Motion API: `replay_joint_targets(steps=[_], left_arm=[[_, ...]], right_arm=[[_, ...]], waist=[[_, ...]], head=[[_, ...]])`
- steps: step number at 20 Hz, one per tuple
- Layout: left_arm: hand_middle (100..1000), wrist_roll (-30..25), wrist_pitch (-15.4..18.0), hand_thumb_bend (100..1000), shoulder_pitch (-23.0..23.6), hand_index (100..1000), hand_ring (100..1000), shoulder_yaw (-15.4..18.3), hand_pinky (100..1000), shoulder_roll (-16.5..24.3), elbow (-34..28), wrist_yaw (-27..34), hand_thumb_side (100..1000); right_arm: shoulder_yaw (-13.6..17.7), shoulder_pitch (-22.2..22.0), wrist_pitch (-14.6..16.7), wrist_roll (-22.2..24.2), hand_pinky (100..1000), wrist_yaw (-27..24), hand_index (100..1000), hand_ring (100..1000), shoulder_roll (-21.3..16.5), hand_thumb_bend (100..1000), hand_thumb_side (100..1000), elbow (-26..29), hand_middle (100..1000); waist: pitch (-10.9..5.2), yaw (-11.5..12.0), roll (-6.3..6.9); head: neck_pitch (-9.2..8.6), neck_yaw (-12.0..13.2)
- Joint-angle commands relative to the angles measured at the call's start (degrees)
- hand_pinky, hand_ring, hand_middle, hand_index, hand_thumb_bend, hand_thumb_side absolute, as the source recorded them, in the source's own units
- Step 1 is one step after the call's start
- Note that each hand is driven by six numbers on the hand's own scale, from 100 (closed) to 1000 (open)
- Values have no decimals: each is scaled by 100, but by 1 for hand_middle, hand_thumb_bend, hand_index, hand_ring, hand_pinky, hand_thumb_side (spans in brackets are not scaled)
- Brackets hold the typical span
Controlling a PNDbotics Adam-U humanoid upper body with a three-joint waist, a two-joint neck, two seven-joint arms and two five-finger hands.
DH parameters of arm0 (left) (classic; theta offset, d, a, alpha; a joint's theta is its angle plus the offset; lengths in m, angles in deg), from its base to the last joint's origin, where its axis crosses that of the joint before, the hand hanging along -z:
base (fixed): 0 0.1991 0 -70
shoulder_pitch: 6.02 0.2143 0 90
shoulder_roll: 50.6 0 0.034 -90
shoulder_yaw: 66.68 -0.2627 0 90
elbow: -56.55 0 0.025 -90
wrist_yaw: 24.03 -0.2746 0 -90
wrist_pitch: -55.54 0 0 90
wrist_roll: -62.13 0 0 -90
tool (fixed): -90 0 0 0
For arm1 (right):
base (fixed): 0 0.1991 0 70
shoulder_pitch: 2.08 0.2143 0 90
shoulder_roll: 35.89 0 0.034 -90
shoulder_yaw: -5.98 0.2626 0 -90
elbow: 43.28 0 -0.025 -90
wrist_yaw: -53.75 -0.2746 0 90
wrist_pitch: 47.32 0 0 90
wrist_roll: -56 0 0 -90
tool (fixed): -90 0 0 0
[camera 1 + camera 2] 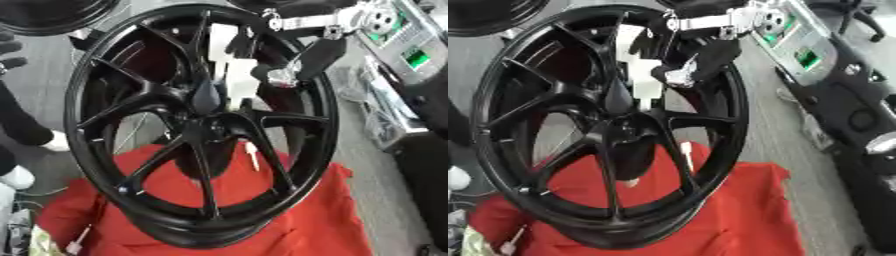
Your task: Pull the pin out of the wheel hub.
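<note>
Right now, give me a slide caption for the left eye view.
Black wheel standing on red cloth; right hand reaches through the spokes near the hub.

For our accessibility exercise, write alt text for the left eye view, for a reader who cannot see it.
A large black spoked wheel stands tilted on a red cloth, filling most of the view. The robot's right hand reaches in from the upper right toward the hub. A small white pin shows between the lower spokes.

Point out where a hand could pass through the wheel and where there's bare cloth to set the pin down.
Open gaps lie between the lower spokes of the wheel. Bare red cloth lies right of the rim. Crowded: the upper gaps, where the right hand reaches in.
</note>
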Motion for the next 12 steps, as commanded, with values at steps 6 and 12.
replay_joint_targets(steps=[6,12], left_arm=[[624,-36,0,100,-87,717,714,5,703,78,-57,-22,757],[620,-54,-6,100,-88,717,712,-8,703,81,-48,-23,760]], right_arm=[[35,47,52,74,956,42,907,785,-57,100,658,-11,746],[31,51,107,116,960,53,908,786,-40,100,553,-61,747]], waist=[[-146,6,12],[-138,11,11]], head=[[32,-21],[32,-18]])
